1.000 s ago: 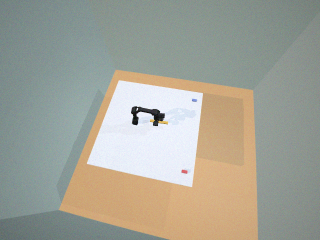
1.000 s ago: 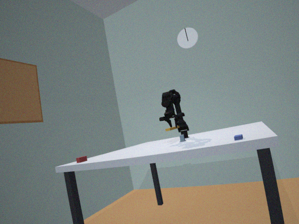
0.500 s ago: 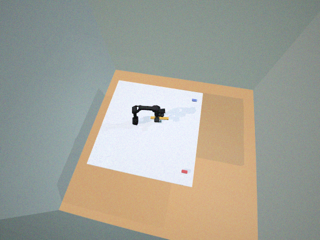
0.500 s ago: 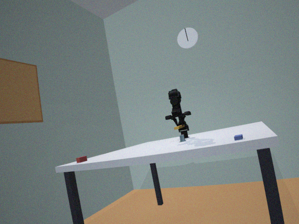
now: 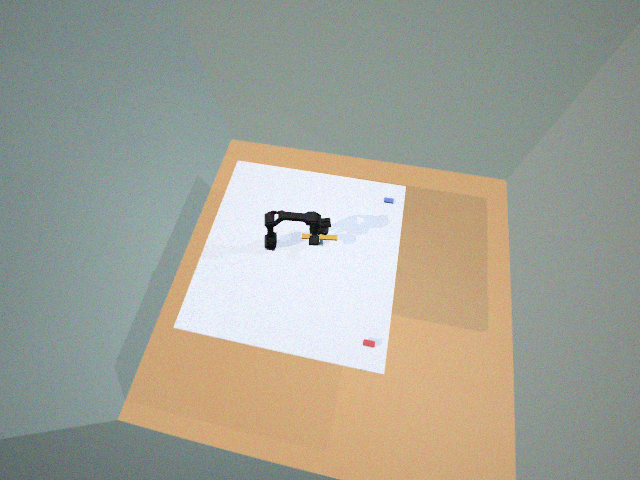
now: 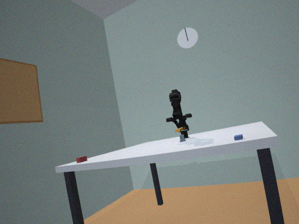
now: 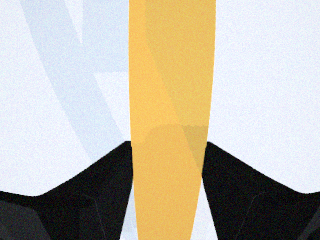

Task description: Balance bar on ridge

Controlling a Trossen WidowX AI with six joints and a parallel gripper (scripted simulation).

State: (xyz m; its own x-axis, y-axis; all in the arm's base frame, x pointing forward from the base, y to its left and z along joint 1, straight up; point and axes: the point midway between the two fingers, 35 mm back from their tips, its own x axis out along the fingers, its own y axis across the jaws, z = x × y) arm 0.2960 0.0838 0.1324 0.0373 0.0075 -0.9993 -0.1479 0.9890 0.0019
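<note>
The yellow bar (image 5: 328,237) (image 6: 178,130) (image 7: 170,90) is held in the air above the table, looking roughly level. My gripper (image 6: 181,128) (image 7: 167,149) is shut on the bar, one black finger on each side of it. The small grey-blue ridge (image 6: 181,138) stands on the table below the bar, with a gap showing between them in the exterior view. The ridge does not show in the wrist view or the top view; the bar or arm may cover it. Whether the bar is centred over it I cannot tell.
The white table (image 5: 279,289) (image 6: 145,151) carries a red block (image 5: 368,343) (image 6: 81,159) near one corner and a blue block (image 5: 388,200) (image 6: 238,137) near another, both away from the arm. The arm's shadow falls beside the ridge.
</note>
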